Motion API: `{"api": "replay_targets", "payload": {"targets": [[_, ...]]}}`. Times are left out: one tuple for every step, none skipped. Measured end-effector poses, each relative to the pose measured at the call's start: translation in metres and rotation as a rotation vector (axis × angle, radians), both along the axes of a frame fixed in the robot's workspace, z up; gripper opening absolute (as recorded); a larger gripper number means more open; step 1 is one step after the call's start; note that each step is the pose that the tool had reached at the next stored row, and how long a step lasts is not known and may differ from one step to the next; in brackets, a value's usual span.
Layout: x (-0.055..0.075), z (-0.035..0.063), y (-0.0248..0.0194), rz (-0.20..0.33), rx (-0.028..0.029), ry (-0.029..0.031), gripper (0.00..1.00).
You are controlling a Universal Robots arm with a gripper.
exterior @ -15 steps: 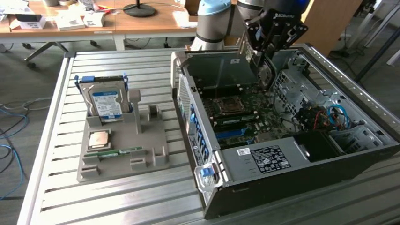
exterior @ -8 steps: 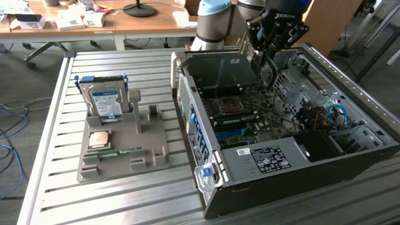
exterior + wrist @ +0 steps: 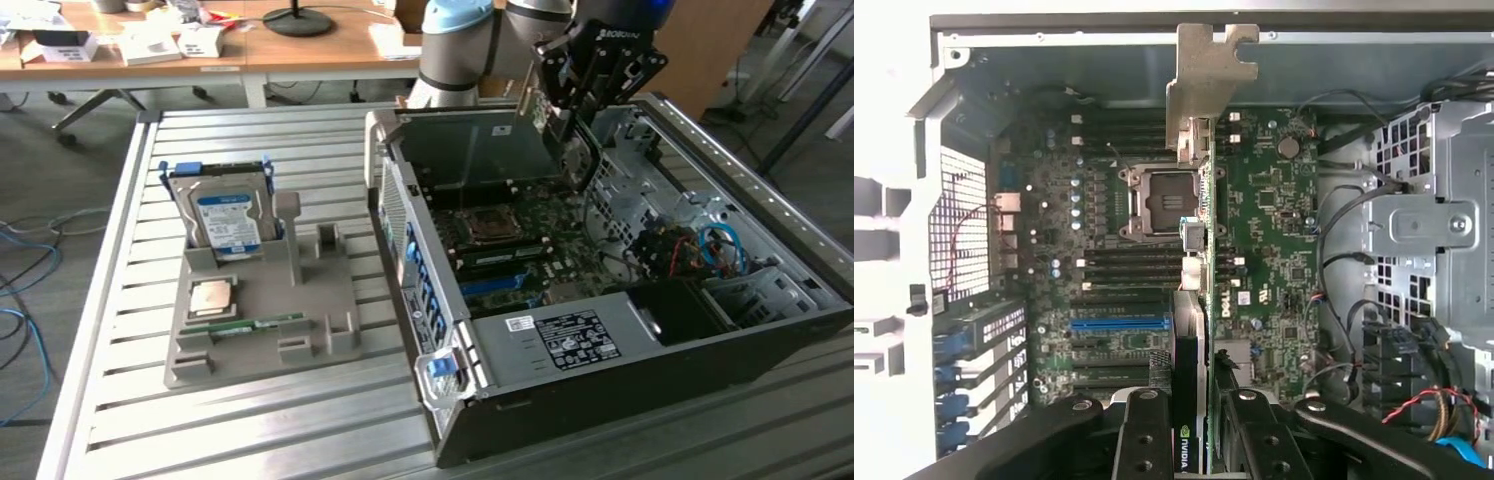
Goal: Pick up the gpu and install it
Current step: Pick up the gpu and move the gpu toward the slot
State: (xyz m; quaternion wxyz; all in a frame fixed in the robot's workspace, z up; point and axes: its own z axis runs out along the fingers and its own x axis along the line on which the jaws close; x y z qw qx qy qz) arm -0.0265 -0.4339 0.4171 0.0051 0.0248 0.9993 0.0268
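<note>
On the exterior view's left, a slatted metal desk (image 3: 200,430) carries a grey moulded holder (image 3: 314,300) with a boxy blue-and-white-labelled hard drive (image 3: 227,222) standing in it. To its right lies an open black computer case (image 3: 601,400). Over the case's far right part hangs the black tool (image 3: 577,100), clamped on the gpu (image 3: 579,160), a thin dark card that is hard to pick out against the shadowed interior. The wrist view shows the gpu (image 3: 1199,290) edge-on, over the green motherboard (image 3: 1274,230) beside the square processor socket (image 3: 1164,200). Its grey metal end bracket (image 3: 1206,80) is at the far end and the tool (image 3: 1192,420) covers the near end. The card does not touch the board.
</note>
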Motion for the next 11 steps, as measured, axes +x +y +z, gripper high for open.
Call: {"api": "replay_targets", "payload": {"targets": [[0.0012,-0.0001,0.0,0.002,0.0,0.0,0.26],[0.0022,-0.0001,0.0,0.004,0.0,0.0,0.26],[0.0029,-0.0001,0.0,0.006,-0.0001,0.0,0.26],[0.0033,-0.0001,0.0,0.009,-0.0002,0.0,0.26],[0.0034,-0.0002,0.0,0.011,-0.0001,0.0,0.26],[0.0034,-0.0002,0.0,0.011,0.0,-0.0001,0.26],[0.0034,-0.0002,0.0,0.011,-0.0001,-0.0001,0.26],[0.0034,-0.0002,0.0,0.011,-0.0001,0.0,0.26],[0.0034,-0.0002,0.0,0.011,-0.0001,0.0,0.26],[0.0034,-0.0002,0.0,0.011,0.0,0.0,0.26],[0.0034,-0.0002,0.0,0.012,0.0,0.0,0.26]]}}
